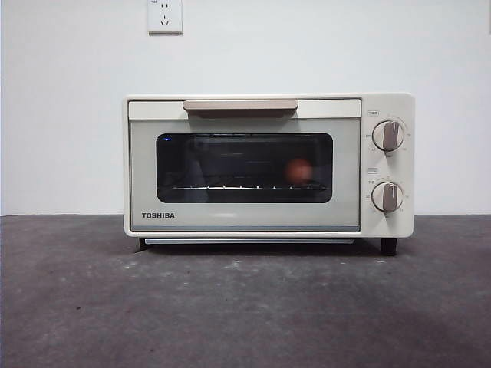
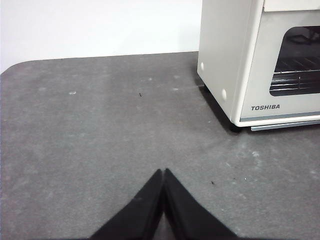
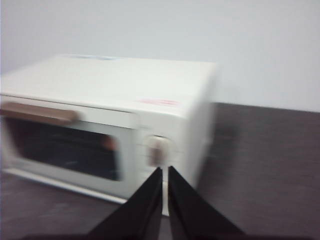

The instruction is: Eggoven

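The cream TOSHIBA toaster oven stands on the dark table with its door shut. The reddish-brown egg sits inside on the wire rack, seen through the dark window, toward the right. It shows faintly through the window in the blurred right wrist view. My left gripper is shut and empty, low over the table, apart from the oven's left front corner. My right gripper is shut and empty, raised in front of the oven's dials. Neither gripper shows in the front view.
The oven has a tan handle along the top of its door and two dials on the right. A white wall with a socket is behind. The grey table stretches in front of the oven.
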Motion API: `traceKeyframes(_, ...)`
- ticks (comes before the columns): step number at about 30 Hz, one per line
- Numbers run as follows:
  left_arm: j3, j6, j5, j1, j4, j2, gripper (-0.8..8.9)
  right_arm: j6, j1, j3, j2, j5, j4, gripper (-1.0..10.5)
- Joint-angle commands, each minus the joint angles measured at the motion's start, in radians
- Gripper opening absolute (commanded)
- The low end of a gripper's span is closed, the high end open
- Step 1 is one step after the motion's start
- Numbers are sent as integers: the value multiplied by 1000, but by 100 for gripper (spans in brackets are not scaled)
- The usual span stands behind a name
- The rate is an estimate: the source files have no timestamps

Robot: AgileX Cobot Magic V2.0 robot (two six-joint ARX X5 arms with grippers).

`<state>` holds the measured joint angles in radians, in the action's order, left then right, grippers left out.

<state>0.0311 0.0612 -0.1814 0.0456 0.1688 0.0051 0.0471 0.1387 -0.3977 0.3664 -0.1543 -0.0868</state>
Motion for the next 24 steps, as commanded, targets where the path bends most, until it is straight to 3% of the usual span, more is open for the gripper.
traceKeyframes(1,-24,-2,0,2,-6,-1,6,-50,-69,85,-87,-1,71,3)
traceKeyframes(5,-24,-2,0,2,-6,-1,6,-56,-126,226,-212,28,151,3)
traceKeyframes(13,-24,-2,0,2,-6,-1,6,-46,-137,384,-351,50,151,3)
traceKeyframes(22,-24,-2,0,2,-7,-1,6,-36,-136,387,-363,50,-92,3)
traceKeyframes(24,-24,-2,0,2,-8,-1,6,-21,-136,384,-363,51,-77,3)
